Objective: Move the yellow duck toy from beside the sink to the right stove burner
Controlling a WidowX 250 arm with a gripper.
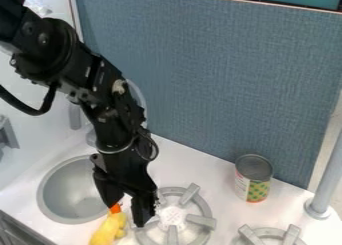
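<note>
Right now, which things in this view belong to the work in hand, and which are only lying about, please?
In the work:
black gripper, fingers apart
yellow toy, its orange tip close by the fingers

Only around it:
can, standing upright
round sink
burner beside the gripper
second burner, at the bottom edge
grey pole

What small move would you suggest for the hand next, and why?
I would probably ease the hand slightly toward the yellow toy before closing it, since its fingers stand apart and the toy's body lies mostly outside them.
</note>
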